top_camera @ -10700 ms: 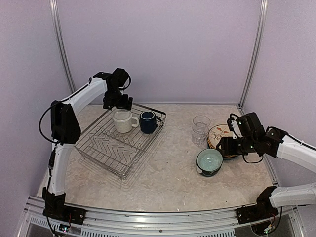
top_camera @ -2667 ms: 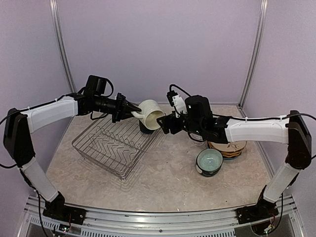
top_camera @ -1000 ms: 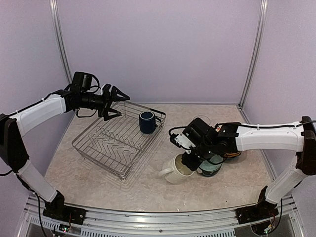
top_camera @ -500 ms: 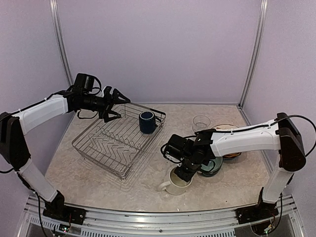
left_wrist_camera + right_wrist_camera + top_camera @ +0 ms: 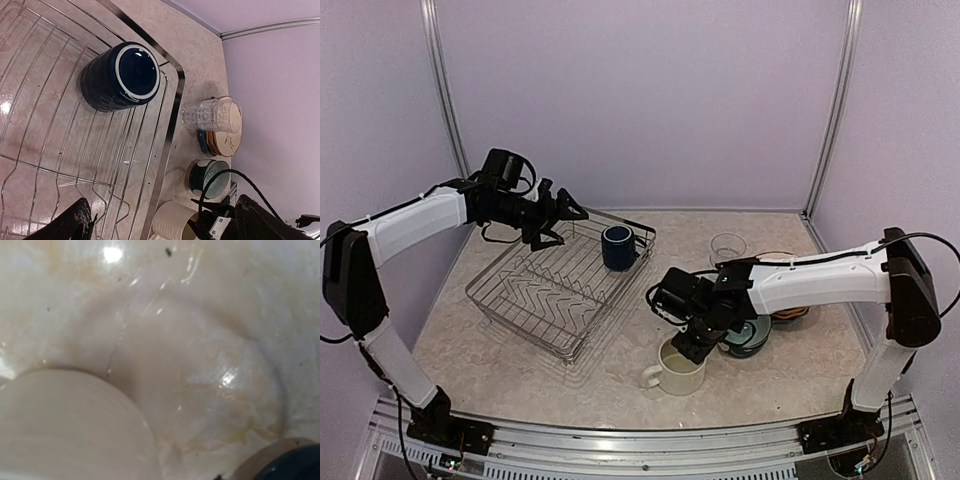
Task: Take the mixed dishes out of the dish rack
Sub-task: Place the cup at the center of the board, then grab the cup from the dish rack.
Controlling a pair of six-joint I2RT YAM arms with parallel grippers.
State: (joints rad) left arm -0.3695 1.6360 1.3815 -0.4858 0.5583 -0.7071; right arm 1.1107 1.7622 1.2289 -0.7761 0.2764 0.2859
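At five o'clock off the dish rack [image 5: 542,292], the cream mug [image 5: 681,374] looks set down beneath your right gripper [image 5: 696,340], though I can't tell its grip. Next, your wide-open left gripper [image 5: 568,226] needs the navy mug [image 5: 617,246].

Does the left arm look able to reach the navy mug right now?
Probably yes: the left gripper is open near the navy mug, the only dish in the dish rack, with nothing between them.

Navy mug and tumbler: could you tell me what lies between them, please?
Only the rack's rim and bare table, clearest in the left wrist view.
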